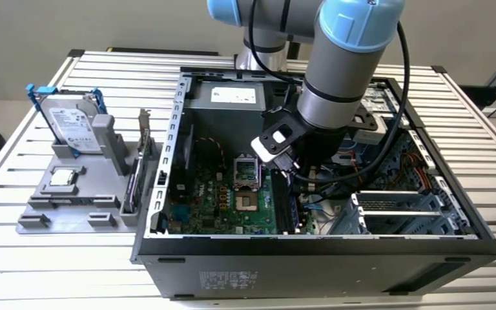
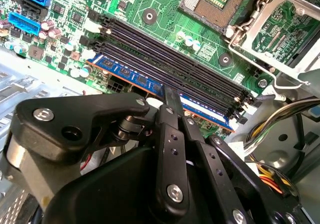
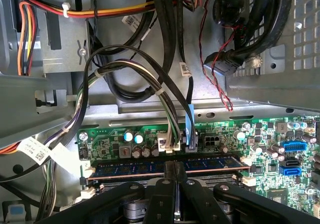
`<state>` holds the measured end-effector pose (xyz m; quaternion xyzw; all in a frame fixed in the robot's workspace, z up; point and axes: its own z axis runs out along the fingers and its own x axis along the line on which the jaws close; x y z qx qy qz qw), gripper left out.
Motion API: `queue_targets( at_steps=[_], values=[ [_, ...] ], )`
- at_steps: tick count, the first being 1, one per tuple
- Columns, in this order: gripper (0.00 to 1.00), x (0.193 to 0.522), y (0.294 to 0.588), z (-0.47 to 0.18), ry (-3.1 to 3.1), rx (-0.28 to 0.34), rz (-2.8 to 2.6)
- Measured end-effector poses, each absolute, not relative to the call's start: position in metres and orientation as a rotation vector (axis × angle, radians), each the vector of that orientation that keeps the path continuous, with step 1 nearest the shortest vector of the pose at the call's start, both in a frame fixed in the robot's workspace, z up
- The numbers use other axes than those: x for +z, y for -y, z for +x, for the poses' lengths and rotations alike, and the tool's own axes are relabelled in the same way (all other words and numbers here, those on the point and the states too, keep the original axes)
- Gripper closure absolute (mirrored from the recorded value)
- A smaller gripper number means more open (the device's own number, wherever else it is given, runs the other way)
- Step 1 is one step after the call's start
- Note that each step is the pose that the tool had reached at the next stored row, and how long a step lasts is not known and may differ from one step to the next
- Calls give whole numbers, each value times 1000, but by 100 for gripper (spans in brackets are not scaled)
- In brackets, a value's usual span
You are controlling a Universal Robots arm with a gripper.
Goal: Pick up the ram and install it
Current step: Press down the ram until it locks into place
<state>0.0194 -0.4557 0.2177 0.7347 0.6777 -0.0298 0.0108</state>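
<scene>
The gripper [image 2: 169, 95], closed on the ram [image 2: 150, 82], holds it in a motherboard slot [image 2: 170, 59], where slight tilt or misalignment could jam it or leave one end unseated.

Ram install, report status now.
Tool shut on the ram at mid-length, inside the case. Ram stands upright in the outermost motherboard slot; full seating can't be judged. Cables close beside, not blocking.
</scene>
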Motion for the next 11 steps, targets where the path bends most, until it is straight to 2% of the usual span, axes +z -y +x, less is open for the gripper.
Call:
queue_targets(
  at_steps=[11],
  values=[
    [100,218,456,19,-2114,-93,2292]
  ],
)
